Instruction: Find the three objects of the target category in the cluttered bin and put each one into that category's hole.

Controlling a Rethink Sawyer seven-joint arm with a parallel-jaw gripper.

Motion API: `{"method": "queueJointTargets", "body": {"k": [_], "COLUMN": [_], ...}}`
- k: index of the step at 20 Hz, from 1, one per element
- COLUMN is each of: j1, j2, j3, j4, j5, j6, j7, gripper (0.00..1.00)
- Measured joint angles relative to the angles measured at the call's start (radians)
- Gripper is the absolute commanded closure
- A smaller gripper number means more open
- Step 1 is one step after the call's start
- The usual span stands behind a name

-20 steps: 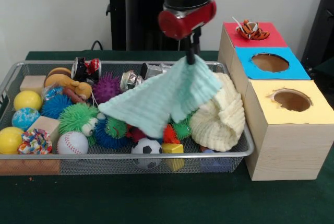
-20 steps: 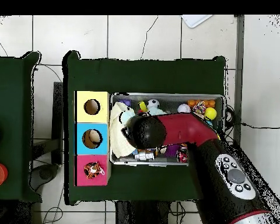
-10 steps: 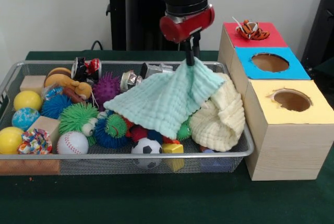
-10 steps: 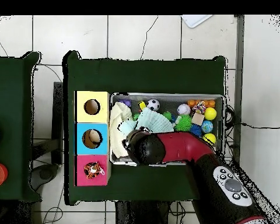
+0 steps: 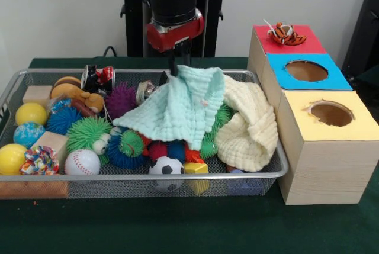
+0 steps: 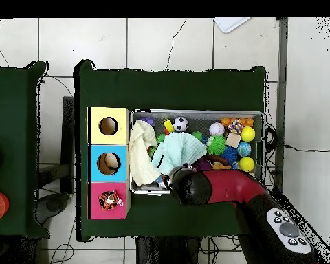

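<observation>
Gripper [image 5: 175, 67] hangs over the far rim of the wire bin [image 5: 18, 79], and its jaws are pinched on the top corner of a mint green cloth [image 5: 180, 109], which drapes down and toward the camera from there, spreading over the pile of toys. Just past the jaws toward the wooden box [image 5: 320, 159] lies a crumpled cream cloth [image 5: 251, 127], partly tucked under the green one's edge. Below the jaws, peeking out from under the green cloth, are green and blue spiky balls [image 5: 127, 147] and a little soccer ball [image 5: 166, 168] at the near rim. Off to the other side of the jaws sit a purple spiky ball [image 5: 121, 99], a baseball [image 5: 82, 162], yellow balls [image 5: 31, 113] and a tan plush monkey [image 5: 80, 97] near the back corner. The tiger toy [image 5: 286, 35] is well away from the jaws, lying on top of the red hole [image 5: 278, 44] at the box's far end, not dropped inside as far as I can tell. Blue [image 5: 306, 71] and yellow [image 5: 331, 113] holes are both open. From overhead the red arm [image 6: 226, 187] covers the gripper, with the green cloth fanned out beyond it.
</observation>
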Motion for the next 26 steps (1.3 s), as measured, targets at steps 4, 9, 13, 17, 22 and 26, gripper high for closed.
{"method": "queueJointTargets", "body": {"k": [4, 9, 13, 17, 22, 26], "j1": [-0.024, -0.034, -0.039, -0.061, -0.14, -0.213], "j2": [0.002, 0.002, -0.013, -0.023, -0.021, -0.006], "j3": [-0.002, -0.002, -0.002, 0.003, 0.022, 0.038], "j4": [0.0, 0.0, -0.006, -0.029, -0.091, -0.133], "j5": [-0.025, -0.027, -0.029, -0.049, -0.102, -0.137], "j6": [0.0, 0.005, 0.046, 0.106, 0.187, 0.197], "j7": [0.0, 0.0, 0.0, -0.001, -0.004, -0.009], "gripper": [0.0, 0.0, 0.0, 0.0, 0.0, 0.0]}}
